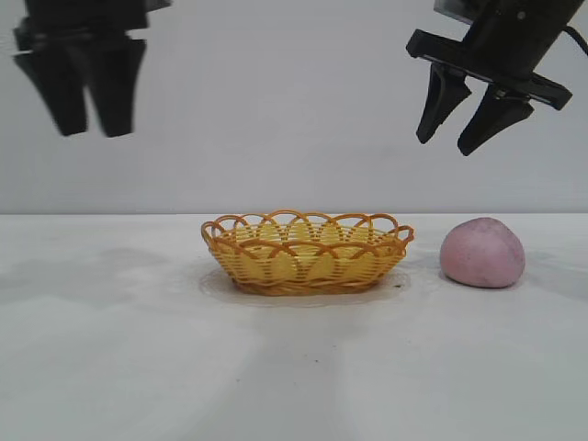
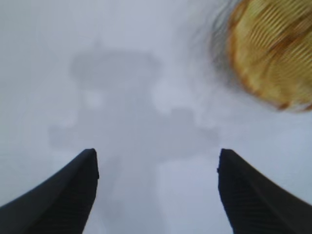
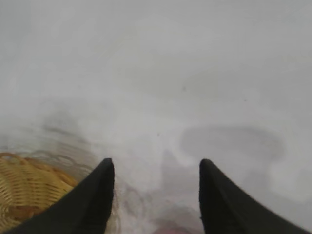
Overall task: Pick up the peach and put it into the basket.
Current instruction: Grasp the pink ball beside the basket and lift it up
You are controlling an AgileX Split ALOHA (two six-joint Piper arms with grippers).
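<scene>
Both arms are matte black throughout. The left gripper (image 1: 89,124) ends in two broad, flat fingers that taper to blunt tips, set under a blocky black housing. The right gripper (image 1: 446,145) has two slimmer, wedge-shaped fingers hanging from a flat black crossbar, with a thin dark cable running off behind its housing.

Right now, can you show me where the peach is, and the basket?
peach (image 1: 482,253): exterior view, middle of its pink rounded side.
basket (image 1: 308,266): exterior view, front woven wall below the looped rim.
</scene>
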